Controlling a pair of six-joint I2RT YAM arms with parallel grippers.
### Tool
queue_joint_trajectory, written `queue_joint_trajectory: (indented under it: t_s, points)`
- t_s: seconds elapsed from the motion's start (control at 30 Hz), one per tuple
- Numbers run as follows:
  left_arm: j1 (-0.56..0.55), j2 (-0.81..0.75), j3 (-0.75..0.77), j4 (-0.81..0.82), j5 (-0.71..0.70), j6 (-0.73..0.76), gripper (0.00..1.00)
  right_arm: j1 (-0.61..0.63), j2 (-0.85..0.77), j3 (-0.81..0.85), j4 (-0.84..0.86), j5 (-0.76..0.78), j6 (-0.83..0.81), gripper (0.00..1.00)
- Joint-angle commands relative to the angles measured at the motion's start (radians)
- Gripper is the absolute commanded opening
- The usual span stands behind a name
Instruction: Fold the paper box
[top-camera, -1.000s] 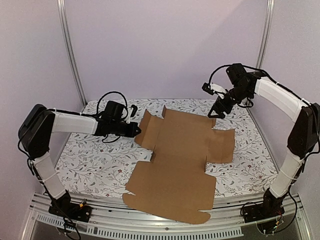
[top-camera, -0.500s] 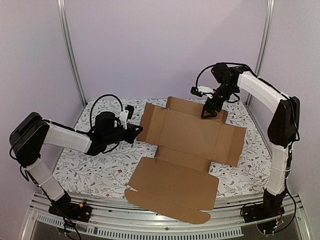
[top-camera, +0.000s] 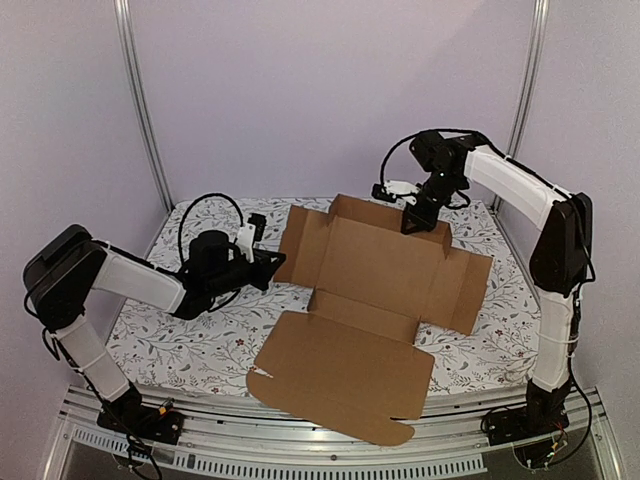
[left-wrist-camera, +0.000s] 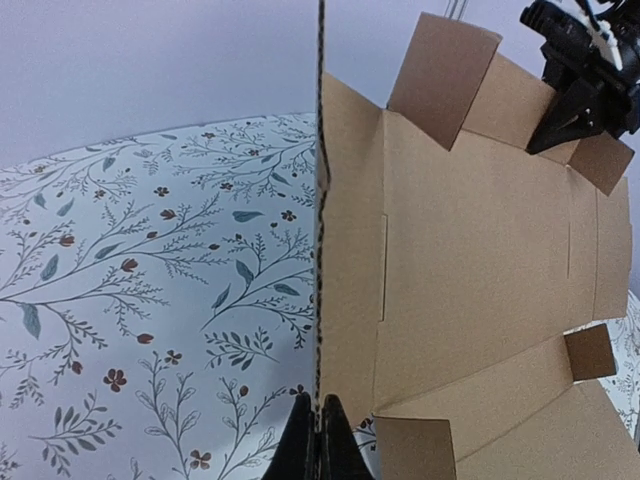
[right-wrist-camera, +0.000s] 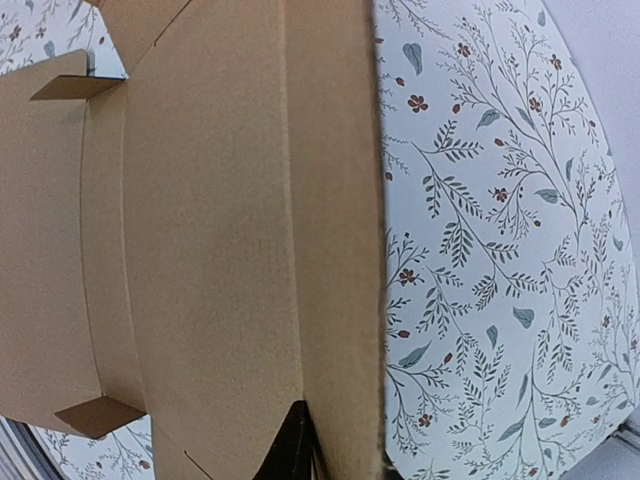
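1. The paper box (top-camera: 370, 290) is a plain brown die-cut cardboard sheet, not yet closed. It lies across the middle of the floral cloth (top-camera: 190, 330).
2. Its wide near panel, with rounded corners, lies flat and overhangs the cloth's near edge onto the metal rail (top-camera: 300, 445).
3. The flap toward the cloth's left side is lifted off the cloth. The flap toward the cloth's far edge stands up too. The flap toward the cloth's right side lies low.
4. In the left wrist view the paper box (left-wrist-camera: 470, 260) shows creases, slits and small square tabs, some tilted up. The cloth (left-wrist-camera: 130, 300) runs off to its left.
5. The left gripper (top-camera: 268, 262) hangs low over the cloth's left half. Its gripper (left-wrist-camera: 318, 440) is clenched on the thin corrugated edge of the lifted left flap, the fingers pressed nearly together.
6. The right gripper (top-camera: 412, 222) sits above the cloth's far right part, at the top edge of the raised far flap. From the left wrist the same gripper (left-wrist-camera: 572, 112) shows dark against that flap.
7. In the right wrist view the gripper (right-wrist-camera: 300, 450) grasps the paper box (right-wrist-camera: 200, 230) at the flap's rim. One dark finger shows on the inner face; the other is hidden behind the cardboard.
8. The cloth (right-wrist-camera: 480, 250) shows bare beyond that rim. A broad stretch shows on its left half and a narrower strip along its right edge.
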Motion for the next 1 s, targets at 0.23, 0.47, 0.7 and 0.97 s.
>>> queue_joint_trajectory:
  t_s: [0.23,0.47,0.7,0.97]
  points:
    - [-0.016,-0.132,-0.049,-0.042,-0.012,-0.009,0.33,0.152,-0.132,-0.196,0.334,0.354,-0.204,0.00]
    - [-0.001,-0.437,-0.162,-0.226,-0.152,0.029,0.50,0.249,-0.250,-0.476,0.723,0.513,-0.391,0.00]
    - [0.062,-0.516,-0.199,-0.303,-0.294,-0.028,0.58,0.262,-0.296,-0.572,0.958,0.561,-0.489,0.00]
    - [0.132,-0.353,-0.118,-0.295,-0.270,-0.064,0.59,0.259,-0.219,-0.560,1.240,0.560,-0.652,0.00]
